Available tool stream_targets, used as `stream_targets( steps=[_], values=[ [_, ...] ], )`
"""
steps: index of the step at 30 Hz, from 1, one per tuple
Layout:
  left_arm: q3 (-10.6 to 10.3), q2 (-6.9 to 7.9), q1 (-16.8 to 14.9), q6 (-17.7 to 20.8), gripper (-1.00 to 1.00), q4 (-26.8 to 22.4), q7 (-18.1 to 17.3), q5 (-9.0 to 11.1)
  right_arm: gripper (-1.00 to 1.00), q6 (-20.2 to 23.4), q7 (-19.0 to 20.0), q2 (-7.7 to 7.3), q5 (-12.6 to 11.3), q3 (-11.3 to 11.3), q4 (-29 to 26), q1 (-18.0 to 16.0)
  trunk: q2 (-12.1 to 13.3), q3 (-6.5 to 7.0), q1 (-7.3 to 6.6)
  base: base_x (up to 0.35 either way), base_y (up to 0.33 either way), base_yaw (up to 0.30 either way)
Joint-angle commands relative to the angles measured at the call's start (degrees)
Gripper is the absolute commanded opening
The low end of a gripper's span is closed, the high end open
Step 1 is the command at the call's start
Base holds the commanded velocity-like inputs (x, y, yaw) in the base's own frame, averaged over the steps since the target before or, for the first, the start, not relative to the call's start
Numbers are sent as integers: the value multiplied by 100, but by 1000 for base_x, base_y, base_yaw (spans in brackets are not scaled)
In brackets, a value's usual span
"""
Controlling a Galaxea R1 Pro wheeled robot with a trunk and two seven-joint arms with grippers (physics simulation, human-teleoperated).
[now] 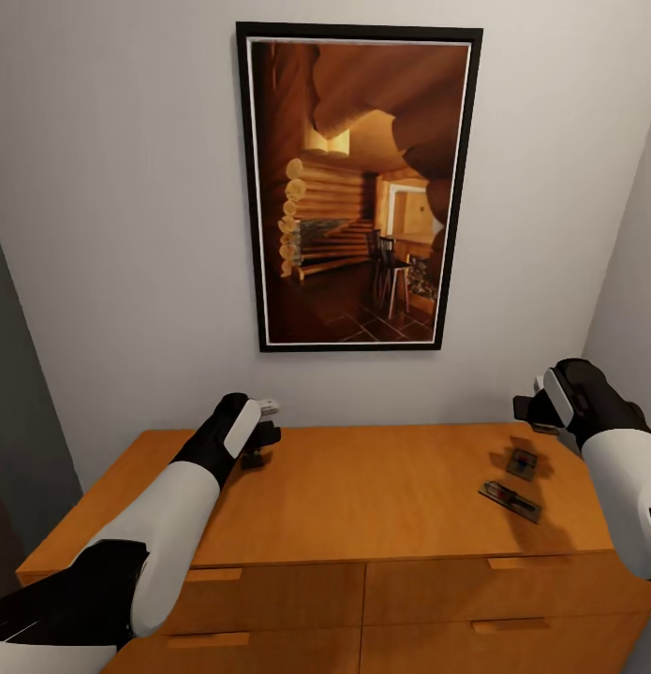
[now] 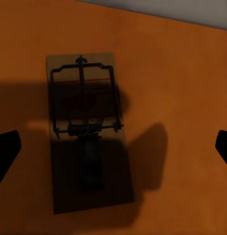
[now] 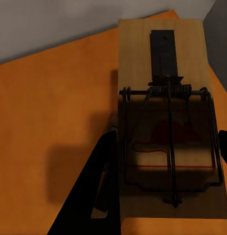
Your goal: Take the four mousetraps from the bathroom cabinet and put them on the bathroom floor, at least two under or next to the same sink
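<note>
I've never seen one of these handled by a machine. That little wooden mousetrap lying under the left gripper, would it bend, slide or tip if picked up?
The mousetrap is a flat wooden board with a wire spring, so it probably stays stiff and feels light. Lying flat on the smooth cabinet top, it would likely slide rather than tip when nudged. Being so thin, its edges may be awkward to pinch.
</note>
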Motion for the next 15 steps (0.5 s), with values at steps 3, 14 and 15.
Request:
stream_targets(
  steps=[3,14,15],
  values=[
    [8,-3,-3,11,100,-7,50,56,-100,19,-29,1,-35,-12,-5,-4,-4,-7,0,0,0,0],
    [16,-3,-3,7,100,1,50,64,-100,19,-29,6,-43,-12,2,-4,-4,-7,0,0,0,36],
    [16,-3,-3,6,100,3,50,66,-100,19,-29,7,-44,-12,3,-4,-4,-7,0,0,0,5]
  ],
)
